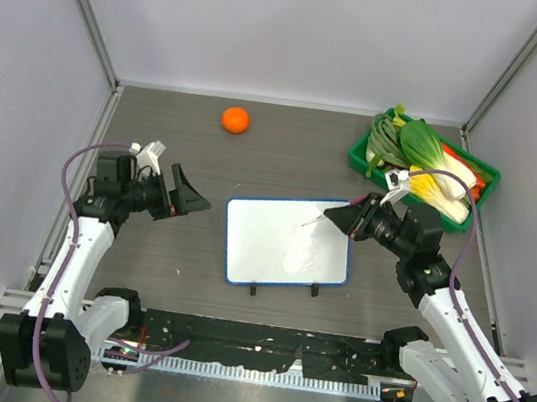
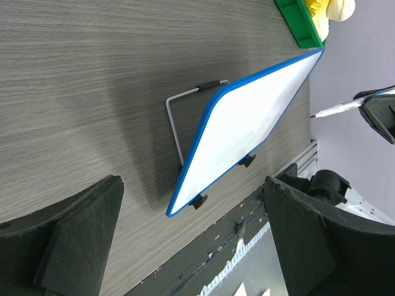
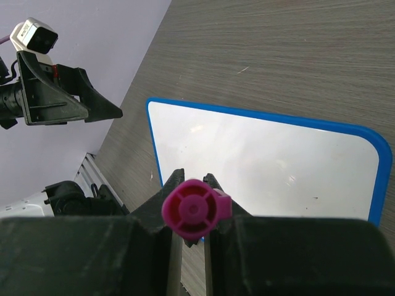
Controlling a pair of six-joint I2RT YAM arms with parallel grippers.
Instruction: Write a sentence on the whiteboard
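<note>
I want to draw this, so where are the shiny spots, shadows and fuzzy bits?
Top external: a pale shiny patch on the whiteboard. Left wrist: the whiteboard throws a dark shadow onto the table beside it. Right wrist: the pink marker end, held between the fingers, looks a bit fuzzy; the whiteboard behind is sharper.

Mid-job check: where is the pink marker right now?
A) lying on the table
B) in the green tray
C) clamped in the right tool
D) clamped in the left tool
C: the pink-capped marker sits clamped in the right tool, while the left tool hangs open and empty beside the blue-framed whiteboard.
</note>
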